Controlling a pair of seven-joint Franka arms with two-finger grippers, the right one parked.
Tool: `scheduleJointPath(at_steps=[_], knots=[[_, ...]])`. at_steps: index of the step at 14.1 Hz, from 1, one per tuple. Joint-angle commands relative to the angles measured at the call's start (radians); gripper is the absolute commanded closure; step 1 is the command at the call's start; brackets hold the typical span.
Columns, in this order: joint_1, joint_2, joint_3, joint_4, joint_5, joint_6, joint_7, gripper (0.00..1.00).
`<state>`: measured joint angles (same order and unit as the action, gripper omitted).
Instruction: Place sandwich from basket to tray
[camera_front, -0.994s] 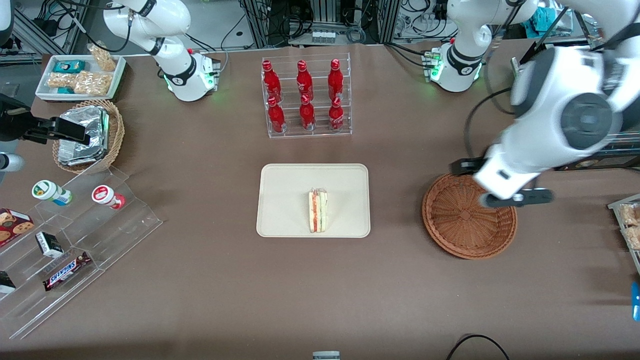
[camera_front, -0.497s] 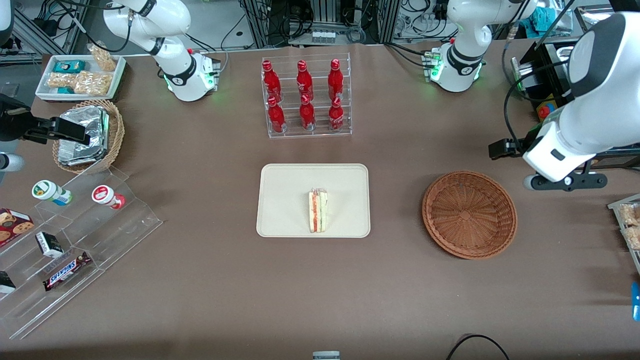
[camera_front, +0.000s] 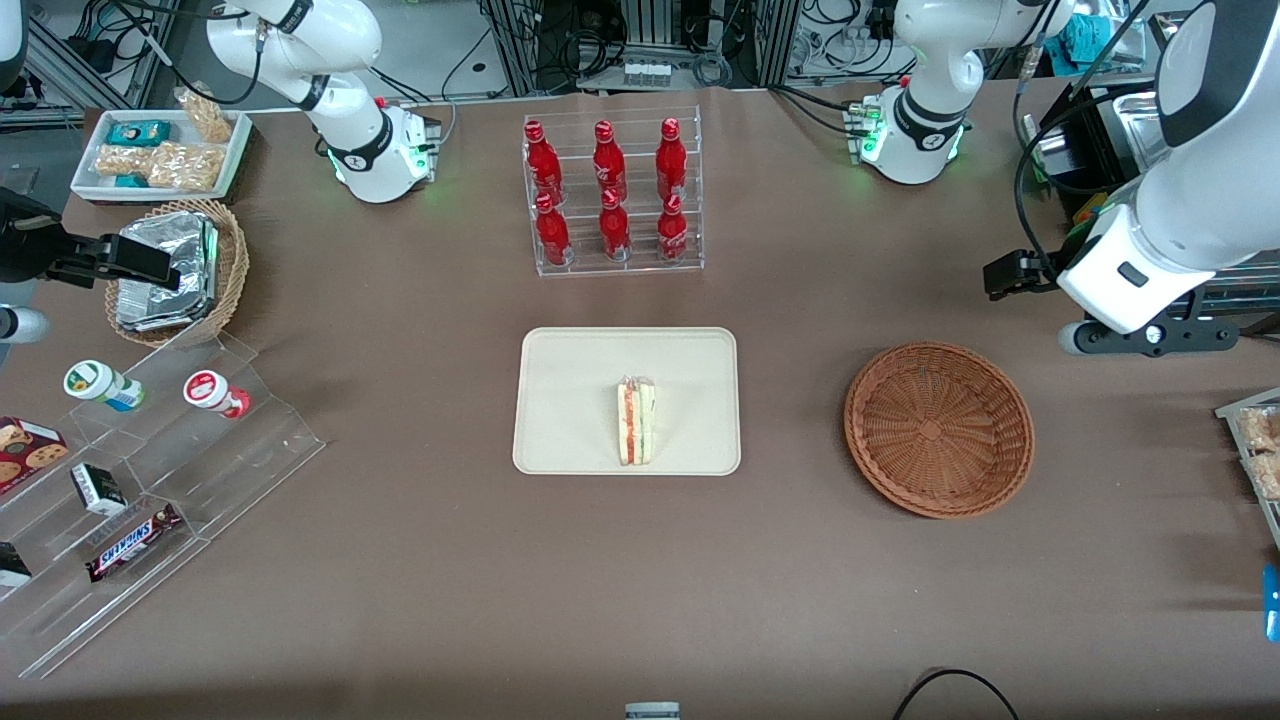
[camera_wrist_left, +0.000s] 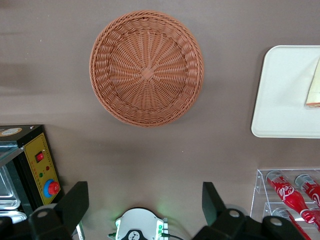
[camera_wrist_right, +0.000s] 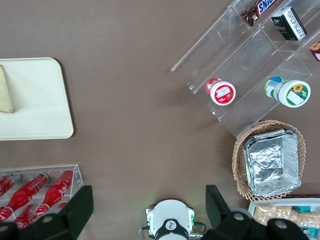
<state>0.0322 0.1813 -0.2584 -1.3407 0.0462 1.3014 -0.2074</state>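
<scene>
At the parked arm's end of the bench (camera_front: 400, 560) you have a white tray of snack bags (camera_front: 160, 150). Nearer the front camera than that sits a small tan basket of foil packets (camera_front: 175, 270), and nearer again a clear stepped stand (camera_front: 150, 480) holding cups, boxes and a candy bar.

Around the middle of the bench a clear rack of red bottles (camera_front: 612, 195) stands. The tray (camera_front: 570, 400) lies flat, nearer the front camera than the rack. The sandwich (camera_front: 636, 420) rests on the tray, close to the rim nearest the front camera, with its red and green filling stripes facing up. Nothing is touching it.

Toward the working arm's end, the basket (camera_front: 938, 428) sits on the bench, well apart from the tray. Your hand (camera_front: 1150, 338) hangs above the bench at that end, farther from the front camera than the basket and clear of its rim. In the left wrist view the hand (camera_wrist_left: 145, 200) is released, its two fingers (camera_wrist_left: 75, 205) spread wide with nothing between them.
</scene>
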Motion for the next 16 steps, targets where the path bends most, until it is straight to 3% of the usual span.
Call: scheduleJointPath(at_steps=[1, 4, 7, 16], knots=[[-0.002, -0.060, 0.005, -0.006, 0.006, -0.030, -0.001, 0.00], [-0.003, -0.091, 0.005, -0.061, 0.026, -0.100, -0.001, 0.00], [0.003, -0.212, 0.010, -0.268, 0.015, 0.083, 0.002, 0.00], [0.003, -0.168, 0.010, -0.167, -0.002, 0.084, -0.004, 0.00]])
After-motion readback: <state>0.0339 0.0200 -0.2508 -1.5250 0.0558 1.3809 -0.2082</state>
